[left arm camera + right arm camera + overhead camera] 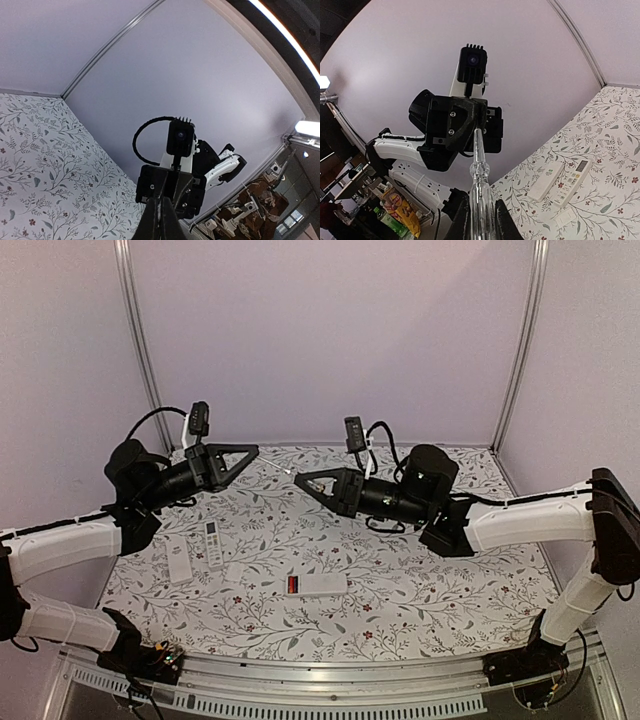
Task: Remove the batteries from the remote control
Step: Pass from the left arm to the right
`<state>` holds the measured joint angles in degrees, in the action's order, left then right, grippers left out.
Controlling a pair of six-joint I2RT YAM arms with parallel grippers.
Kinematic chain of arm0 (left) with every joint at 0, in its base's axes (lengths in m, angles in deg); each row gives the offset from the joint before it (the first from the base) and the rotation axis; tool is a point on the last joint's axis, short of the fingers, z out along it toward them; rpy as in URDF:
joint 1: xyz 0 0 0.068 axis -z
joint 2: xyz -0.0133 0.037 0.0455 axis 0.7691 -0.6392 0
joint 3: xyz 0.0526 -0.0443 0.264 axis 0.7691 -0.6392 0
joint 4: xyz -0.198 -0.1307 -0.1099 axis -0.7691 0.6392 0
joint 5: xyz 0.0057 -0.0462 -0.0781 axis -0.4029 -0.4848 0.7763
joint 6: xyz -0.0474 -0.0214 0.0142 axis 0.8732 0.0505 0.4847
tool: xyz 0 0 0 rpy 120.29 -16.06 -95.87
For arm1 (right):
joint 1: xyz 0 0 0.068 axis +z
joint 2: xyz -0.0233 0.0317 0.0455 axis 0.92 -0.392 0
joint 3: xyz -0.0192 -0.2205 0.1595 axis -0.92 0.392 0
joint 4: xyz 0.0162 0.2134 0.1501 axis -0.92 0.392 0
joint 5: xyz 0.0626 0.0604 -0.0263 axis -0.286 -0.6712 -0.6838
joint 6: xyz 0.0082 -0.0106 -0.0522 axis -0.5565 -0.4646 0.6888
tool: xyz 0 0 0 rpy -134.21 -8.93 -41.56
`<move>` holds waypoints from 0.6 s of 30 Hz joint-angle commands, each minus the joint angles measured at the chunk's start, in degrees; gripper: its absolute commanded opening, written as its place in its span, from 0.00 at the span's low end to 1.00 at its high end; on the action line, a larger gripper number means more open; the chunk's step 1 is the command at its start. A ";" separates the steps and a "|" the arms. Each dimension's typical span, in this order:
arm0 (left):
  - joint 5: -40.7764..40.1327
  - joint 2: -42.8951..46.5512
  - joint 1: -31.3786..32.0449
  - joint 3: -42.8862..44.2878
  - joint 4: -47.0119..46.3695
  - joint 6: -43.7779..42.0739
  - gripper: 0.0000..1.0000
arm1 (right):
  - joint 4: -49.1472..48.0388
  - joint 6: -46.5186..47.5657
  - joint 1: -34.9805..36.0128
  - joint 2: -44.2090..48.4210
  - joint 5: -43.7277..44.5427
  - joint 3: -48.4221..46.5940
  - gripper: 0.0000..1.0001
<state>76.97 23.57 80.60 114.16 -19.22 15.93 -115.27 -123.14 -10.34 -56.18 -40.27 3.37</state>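
White remote (pixel 325 583), print on batteries (pixel 292 584) unreadable

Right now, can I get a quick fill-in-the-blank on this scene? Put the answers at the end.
1. The right gripper is ___ on the thin tool.
2. The left gripper hangs ___ the table, not resting on it.
3. In the right wrist view, ___ remotes lie side by side.
4. In the top view, the white remote near mid-table shows red and black at its ___ end.

Answers: shut; above; two; left.
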 commanded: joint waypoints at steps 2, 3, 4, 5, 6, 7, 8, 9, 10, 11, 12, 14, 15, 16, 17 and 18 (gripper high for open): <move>0.75 -0.09 0.91 0.44 4.17 -3.82 0.00 | 4.28 1.47 -0.04 2.90 4.46 1.97 0.00; 0.51 0.15 0.88 0.82 6.32 -4.97 0.07 | 5.88 2.26 -0.13 4.25 5.49 2.46 0.00; 0.10 0.42 0.90 1.11 8.95 -6.20 0.18 | 7.96 2.80 -0.21 5.51 6.74 2.97 0.00; -0.41 0.84 0.91 1.36 11.56 -7.54 0.30 | 10.30 3.76 -0.28 6.67 8.04 3.49 0.00; -1.17 1.23 0.88 1.59 14.31 -8.86 0.44 | 12.84 4.30 -0.40 8.66 10.33 4.27 0.00; -2.09 1.61 0.88 1.78 17.55 -10.29 0.55 | 15.51 5.01 -0.46 9.96 12.20 5.01 0.00; -2.68 1.75 0.93 2.06 20.39 -12.00 0.68 | 17.77 5.47 -0.50 11.65 13.82 5.70 0.00; -3.01 1.68 0.99 2.26 23.33 -13.48 0.79 | 19.93 6.27 -0.50 12.95 15.62 6.73 0.00; -3.89 1.41 0.97 2.75 28.38 -14.69 0.86 | 21.65 6.67 -0.50 14.90 17.24 7.72 0.00; -5.34 1.01 1.01 3.63 32.36 -15.61 0.89 | 22.95 6.81 -0.62 16.43 18.67 9.04 0.00; -6.27 0.43 1.00 4.31 35.86 -16.68 0.90 | 23.99 6.80 -0.83 17.57 19.83 10.25 0.00; -7.62 -0.54 1.16 4.39 39.69 -18.73 0.91 | 25.16 6.53 -1.40 20.04 21.57 12.63 0.00; -8.19 -0.80 1.24 3.76 40.50 -19.64 0.92 | 25.50 6.38 -1.77 21.11 22.89 13.64 0.00; -8.98 -0.90 1.35 2.80 40.80 -20.03 0.92 | 25.68 6.13 -2.20 22.07 23.50 14.63 0.00; -9.89 -1.10 1.55 1.82 40.79 -20.07 0.93 | 25.75 6.00 -2.68 22.48 23.91 15.37 0.00; -10.93 -1.40 1.74 0.89 40.79 -20.01 0.93 | 25.70 6.05 -3.14 22.93 24.18 15.97 0.00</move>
<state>70.42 23.38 81.19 117.31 13.81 -0.07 -93.85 -117.76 -11.78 -35.20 -21.47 16.24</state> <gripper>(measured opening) 0.927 0.109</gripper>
